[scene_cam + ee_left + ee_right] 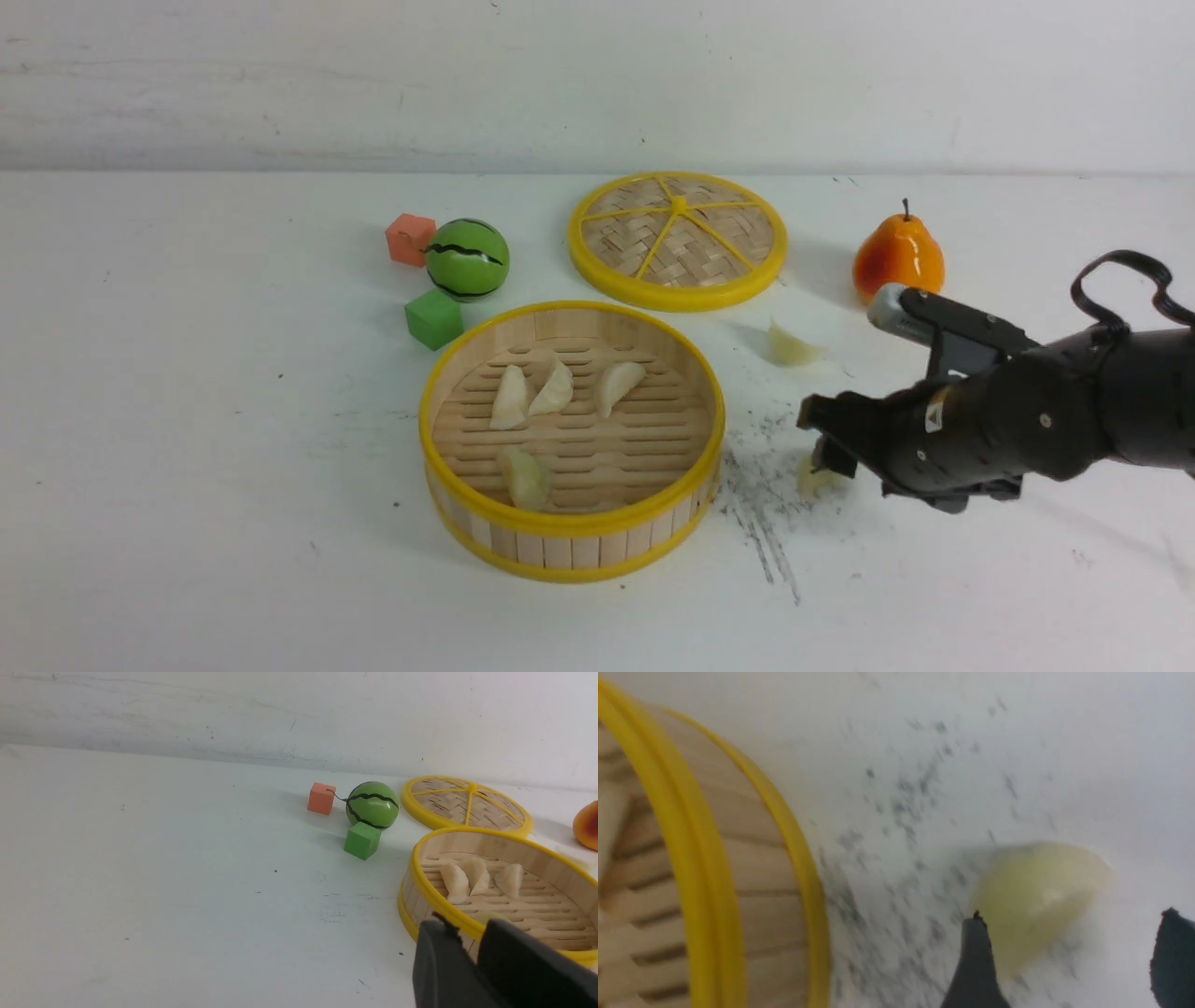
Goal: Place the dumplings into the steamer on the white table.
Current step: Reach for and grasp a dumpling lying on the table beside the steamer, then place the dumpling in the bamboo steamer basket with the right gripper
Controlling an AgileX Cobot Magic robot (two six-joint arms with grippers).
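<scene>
The steamer [569, 525] stands mid-table on the white table [187, 420]. It holds three dumplings [557, 387] at the back and one dumpling [526, 478] near the front wall. Another dumpling [793, 346] lies on the table right of the steamer. My right gripper [823, 464] is open and low over a further dumpling [814, 483]; in the right wrist view that dumpling [1036, 896] lies between the fingers [976, 961], close to one of them. My left gripper [465, 927] is out of the front view; its jaws are slightly open and empty, high above the table.
The woven lid [678, 239] lies behind the steamer. An orange pear [898, 254] stands behind my right arm. A green striped ball [467, 259], an orange cube [410, 239] and a green cube [434, 318] sit left of the lid. Dark scratch marks [761, 523] run beside the steamer.
</scene>
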